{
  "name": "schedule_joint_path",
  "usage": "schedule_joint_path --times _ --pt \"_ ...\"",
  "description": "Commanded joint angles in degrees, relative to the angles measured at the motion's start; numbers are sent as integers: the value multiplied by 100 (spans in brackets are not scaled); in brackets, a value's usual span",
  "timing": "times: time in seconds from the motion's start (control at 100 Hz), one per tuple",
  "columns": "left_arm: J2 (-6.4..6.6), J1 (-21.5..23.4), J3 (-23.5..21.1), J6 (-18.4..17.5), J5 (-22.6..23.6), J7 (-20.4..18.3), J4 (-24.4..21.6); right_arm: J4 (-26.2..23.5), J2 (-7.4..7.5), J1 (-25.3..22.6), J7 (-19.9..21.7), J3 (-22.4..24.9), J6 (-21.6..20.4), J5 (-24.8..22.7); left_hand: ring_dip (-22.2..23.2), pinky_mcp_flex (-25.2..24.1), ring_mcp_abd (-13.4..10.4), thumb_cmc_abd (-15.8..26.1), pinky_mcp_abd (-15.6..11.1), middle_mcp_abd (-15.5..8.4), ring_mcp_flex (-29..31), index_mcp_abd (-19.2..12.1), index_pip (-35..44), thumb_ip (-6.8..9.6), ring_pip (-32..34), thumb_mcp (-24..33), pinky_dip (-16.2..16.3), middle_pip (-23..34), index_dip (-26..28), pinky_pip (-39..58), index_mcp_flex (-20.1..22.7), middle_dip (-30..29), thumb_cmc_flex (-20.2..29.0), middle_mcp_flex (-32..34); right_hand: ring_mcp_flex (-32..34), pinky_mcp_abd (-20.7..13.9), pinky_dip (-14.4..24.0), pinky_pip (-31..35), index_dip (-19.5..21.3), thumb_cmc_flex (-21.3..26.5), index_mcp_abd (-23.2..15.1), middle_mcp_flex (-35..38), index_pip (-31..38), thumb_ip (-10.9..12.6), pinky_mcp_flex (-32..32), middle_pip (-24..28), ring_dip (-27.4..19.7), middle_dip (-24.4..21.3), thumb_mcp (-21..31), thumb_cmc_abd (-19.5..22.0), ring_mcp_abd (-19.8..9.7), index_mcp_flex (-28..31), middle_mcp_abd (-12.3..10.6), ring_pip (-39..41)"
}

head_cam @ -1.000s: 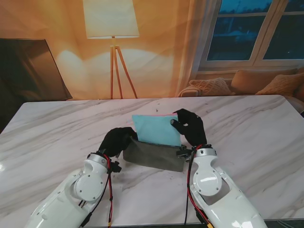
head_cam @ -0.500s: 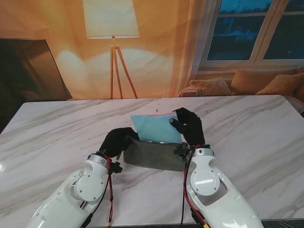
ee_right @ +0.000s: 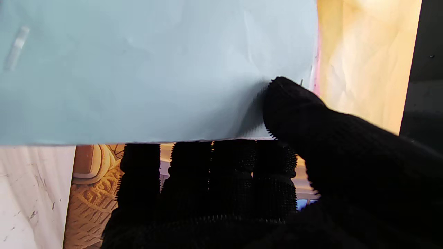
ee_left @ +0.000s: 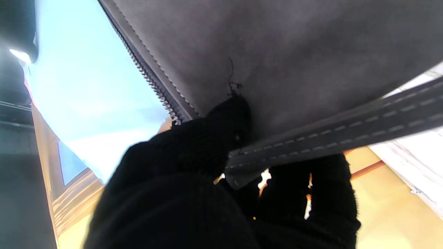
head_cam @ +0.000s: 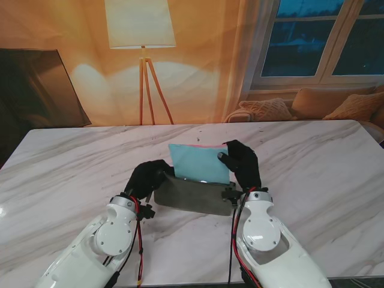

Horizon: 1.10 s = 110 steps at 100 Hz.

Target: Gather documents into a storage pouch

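The left hand point(head_cam: 149, 177) pinches the left end of the grey pouch point(head_cam: 192, 195) at the middle of the marble table point(head_cam: 312, 162), while the right hand point(head_cam: 241, 162) pinches the blue sheets point(head_cam: 198, 163) standing partly inside the pouch mouth

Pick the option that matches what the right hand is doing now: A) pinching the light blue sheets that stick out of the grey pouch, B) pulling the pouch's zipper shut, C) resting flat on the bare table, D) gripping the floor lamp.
A: the right hand has thumb and fingers closed on the light blue sheets, which stand partly inside the grey pouch that the left hand holds.
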Motion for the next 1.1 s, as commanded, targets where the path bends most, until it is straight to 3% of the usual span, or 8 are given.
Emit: schedule_joint_path --times 0.0,0.24,0.66,1.09 --pt "-53 6 -14 15 -55 -33 -83 -50 -14 -72 81 16 103 128 16 -156 336 189 -261 -88 68 206 343 -126 204 0 136 241 326 -62 339 84 84 327 174 -269 -92 31 396 515 -977 180 830 31 14 105 -34 32 598 -30 -274 551 -275 19" --pt "-44 -1 4 16 -104 -102 -77 -212 -35 -129 96 6 191 419 7 -166 349 201 -257 -82 70 205 342 -130 213 8 144 241 368 -67 364 80 92 331 233 -249 -109 35 437 535 -972 223 849 30 34 132 -20 37 602 -42 -242 603 -261 33" --pt "-16 -40 41 -40 -179 -278 -36 -255 -54 41 86 -120 236 376 1 -171 354 198 -252 -85 60 208 319 -131 213 3 154 239 417 -73 365 86 96 330 236 -250 -127 38 484 529 -1010 210 832 30 39 124 -9 46 593 -31 -275 613 -282 -3" --pt "-76 32 -25 19 -303 -93 -93 -245 -77 -59 83 -111 392 620 -6 -161 345 198 -251 -85 72 217 303 -136 219 6 160 241 430 -74 352 86 94 333 256 -257 -140 30 552 569 -1015 259 874 37 38 135 1 47 648 -88 -316 669 -333 -25"
